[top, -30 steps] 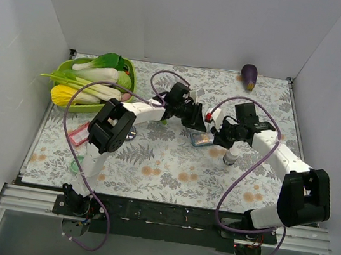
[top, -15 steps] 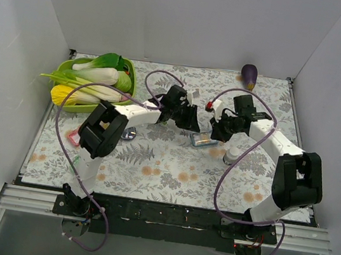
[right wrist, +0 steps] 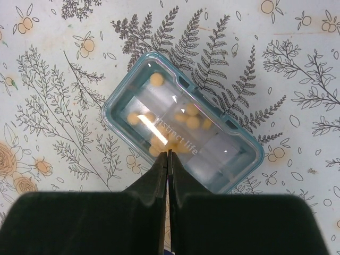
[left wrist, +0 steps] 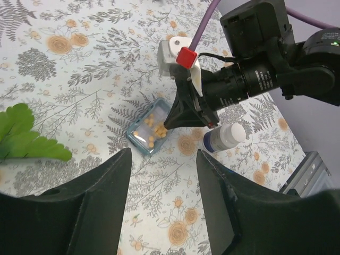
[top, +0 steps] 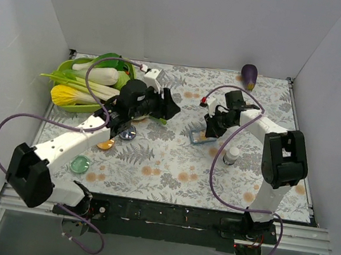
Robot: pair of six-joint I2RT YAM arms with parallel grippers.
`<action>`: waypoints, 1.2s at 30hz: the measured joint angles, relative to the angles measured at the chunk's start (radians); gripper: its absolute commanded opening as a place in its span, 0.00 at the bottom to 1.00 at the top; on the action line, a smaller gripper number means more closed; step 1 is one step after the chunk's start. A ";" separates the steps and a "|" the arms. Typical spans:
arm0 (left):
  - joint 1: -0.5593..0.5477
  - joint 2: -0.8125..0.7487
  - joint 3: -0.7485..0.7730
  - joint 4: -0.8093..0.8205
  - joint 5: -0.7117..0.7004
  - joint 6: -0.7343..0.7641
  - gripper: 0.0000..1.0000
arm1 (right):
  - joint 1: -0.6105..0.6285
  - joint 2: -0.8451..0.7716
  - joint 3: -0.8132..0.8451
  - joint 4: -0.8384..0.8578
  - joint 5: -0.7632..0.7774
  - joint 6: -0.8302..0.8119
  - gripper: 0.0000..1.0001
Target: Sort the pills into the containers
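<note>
Nearest the bases, on the floral desk [top: 170,173]: green round dish [top: 79,164], then orange dish [top: 105,144], then blue-grey dish [top: 128,134], strung along a diagonal at left. Contents too small to tell from above.

Right of centre: white bottle [top: 232,154], upright, just beside the blue-rimmed tray [top: 200,138]. In the tray: a loose cluster of pills [right wrist: 159,139] toward one end, one more apart by the rim, the other end bare.

Right tool [right wrist: 168,158]: tips pressed together, poised on the cluster. Any pill pinched between them: cannot tell. Left tool [left wrist: 162,159]: jaws apart, gripping nothing, over the desk well left of the tray.

Farther back: green basket [top: 68,66] of vegetables at left, eggplant [top: 249,76] at the far edge.

Against a second ago: left tool no longer nose to nose with the right one by the tray, now drawn back toward the basket and spread. Orange dish uncovered from under the left arm. Tray and bottle unmoved.

From the right wrist alone: lettering across the clear tray, pills countable one by one. From the left wrist alone: blue label on the bottle, right tool's tip at the tray's long side. From above alone: the three dishes, basket, eggplant.
</note>
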 measured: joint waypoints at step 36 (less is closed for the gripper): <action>0.018 -0.678 -0.361 -0.234 -0.126 -0.015 0.93 | 0.002 0.070 0.094 -0.083 -0.031 0.050 0.05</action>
